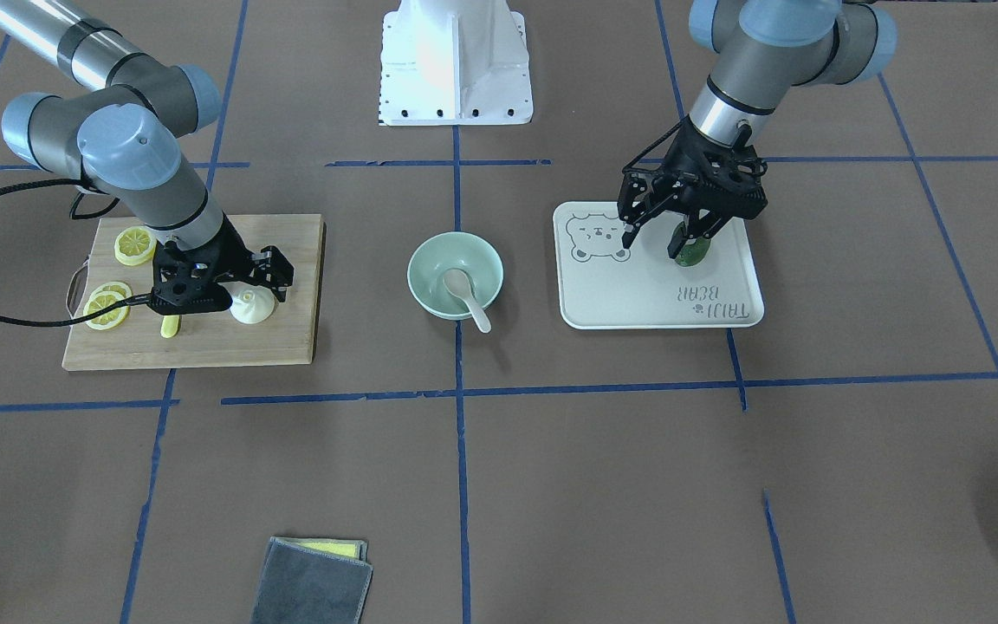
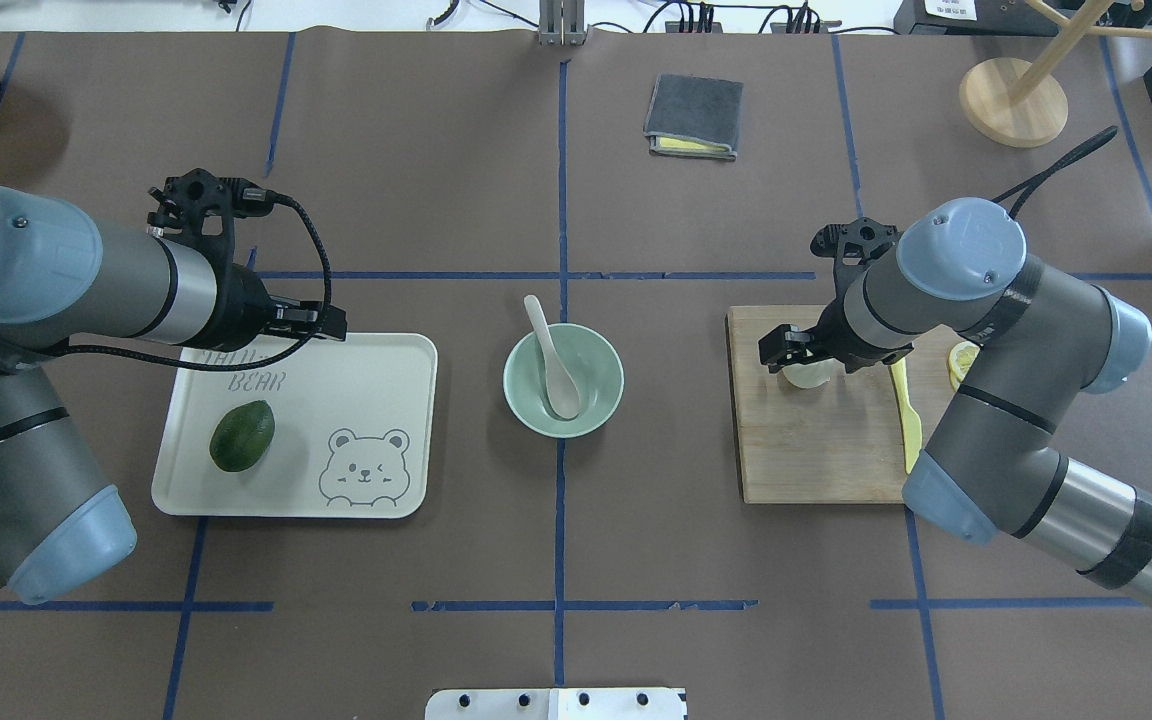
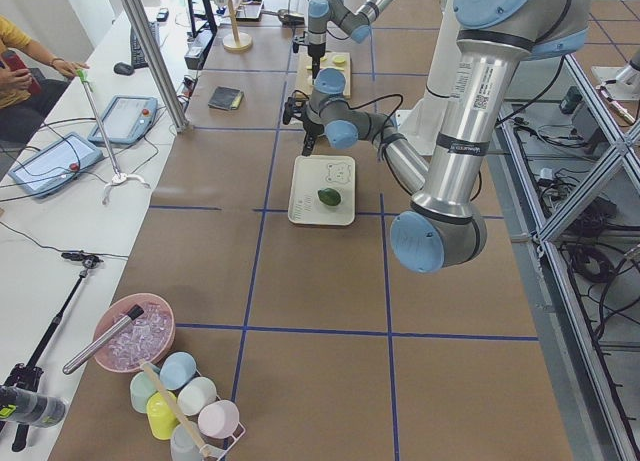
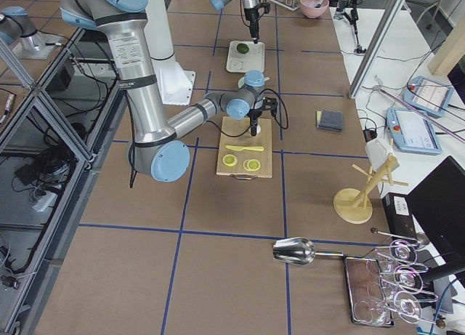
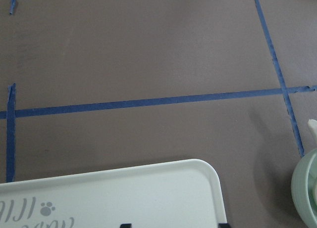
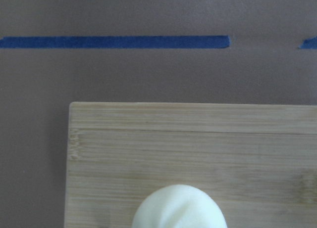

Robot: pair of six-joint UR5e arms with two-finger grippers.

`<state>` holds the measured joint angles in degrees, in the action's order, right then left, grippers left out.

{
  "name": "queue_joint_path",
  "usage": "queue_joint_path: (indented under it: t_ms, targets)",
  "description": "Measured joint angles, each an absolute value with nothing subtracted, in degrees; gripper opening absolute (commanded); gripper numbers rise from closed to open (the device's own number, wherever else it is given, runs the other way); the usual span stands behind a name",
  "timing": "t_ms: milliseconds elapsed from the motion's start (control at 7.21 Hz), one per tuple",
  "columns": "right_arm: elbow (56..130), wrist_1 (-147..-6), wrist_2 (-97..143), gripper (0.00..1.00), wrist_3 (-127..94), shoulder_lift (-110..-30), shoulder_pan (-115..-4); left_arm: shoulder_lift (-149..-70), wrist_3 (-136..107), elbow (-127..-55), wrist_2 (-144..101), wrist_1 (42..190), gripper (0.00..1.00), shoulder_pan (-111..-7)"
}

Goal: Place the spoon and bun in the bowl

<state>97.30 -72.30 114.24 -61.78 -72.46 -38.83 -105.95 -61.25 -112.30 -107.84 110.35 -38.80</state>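
The spoon (image 1: 466, 296) lies in the bowl (image 1: 424, 267). The right gripper (image 1: 267, 282) hangs over the bun (image 1: 253, 308) on the board (image 1: 230, 347), likely lining up a grab; it is spread wide. The left gripper (image 1: 662, 238), spread, idles above the tray (image 1: 620, 299).

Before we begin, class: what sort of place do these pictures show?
Probably a robotics lab: the left arm and right arm flank a table gridded with blue tape, a tablet alongside.
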Motion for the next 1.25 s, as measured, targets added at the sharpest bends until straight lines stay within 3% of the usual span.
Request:
queue_joint_path:
  t_ms: [277,416,1248]
  targets:
    - [97.0,-72.3,113.9,0.50,-61.8,-72.3,-38.7,-105.9,-61.3,-112.3,-107.8,110.3,0.68,-38.8]
    - [97.0,-72.3,113.8,0.40,-61.8,-72.3,-38.7,-105.9,-61.3,-112.4,-107.8,110.2,0.68,-38.8]
    - [99.9,-73.6,113.8,0.44,-68.0,-69.1,-38.1,-105.8,-61.3,-112.7,-107.8,109.5,0.69,-38.8]
